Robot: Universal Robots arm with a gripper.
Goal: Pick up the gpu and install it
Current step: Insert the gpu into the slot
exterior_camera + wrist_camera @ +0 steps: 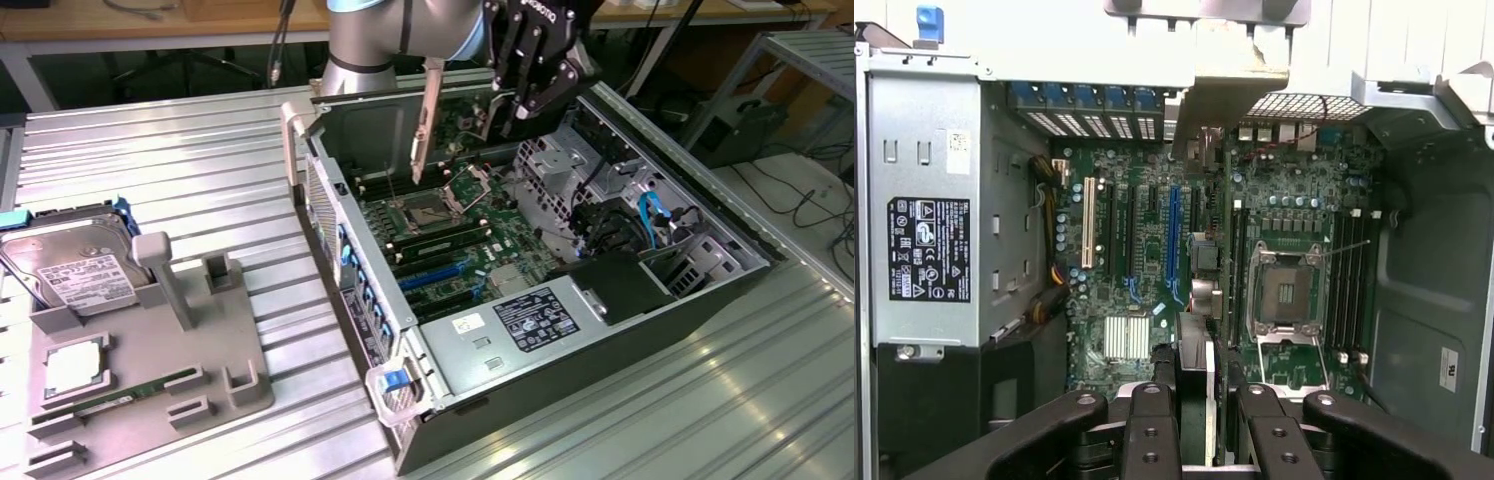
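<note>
Tool point(1194, 440) gripping gpu point(461, 135), ribbed metal table point(174, 150), apparently workshop.

labels: power supply point(929, 250) | hard drive point(74, 265) | text: probably unreadable

Hard drive point(78, 268) on grey tray point(200, 360)

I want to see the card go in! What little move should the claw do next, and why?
Probably ease it slowly down. The claw holds the gpu upright above the open case, and its edge looks close to the blue slot, so a tiny nudge to line up may be needed first.
</note>
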